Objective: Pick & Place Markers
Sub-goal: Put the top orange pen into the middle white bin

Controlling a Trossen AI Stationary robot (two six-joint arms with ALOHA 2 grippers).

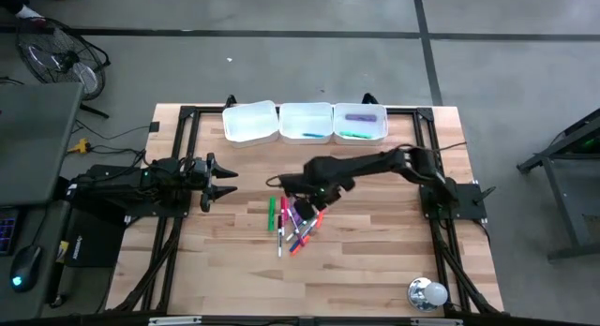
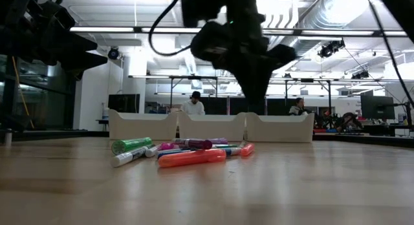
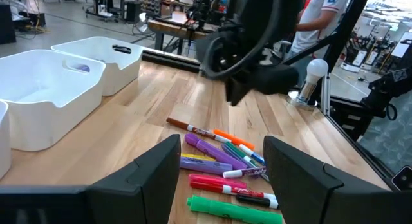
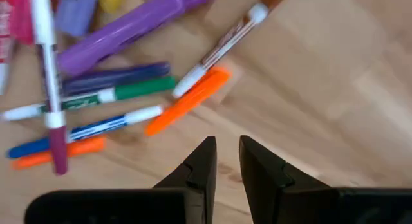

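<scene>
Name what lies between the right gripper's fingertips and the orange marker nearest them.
Only bare wood: in the right wrist view the right gripper hangs just short of the orange marker, nothing between them.

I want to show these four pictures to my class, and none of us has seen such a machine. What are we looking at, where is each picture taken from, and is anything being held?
It is a robot with two dark arms at a wooden table. One picture looks straight down from above, one looks level across the tabletop, and the other two come from small cameras on each arm's wrist.

A pile of coloured markers lies mid-table. Three white trays stand along the far edge; the overhead picture shows markers already in the one on the right.

The right gripper hovers just above the pile, its fingers nearly together with nothing between them. The left gripper waits to one side, fingers wide open and empty. So nothing is held.
</scene>
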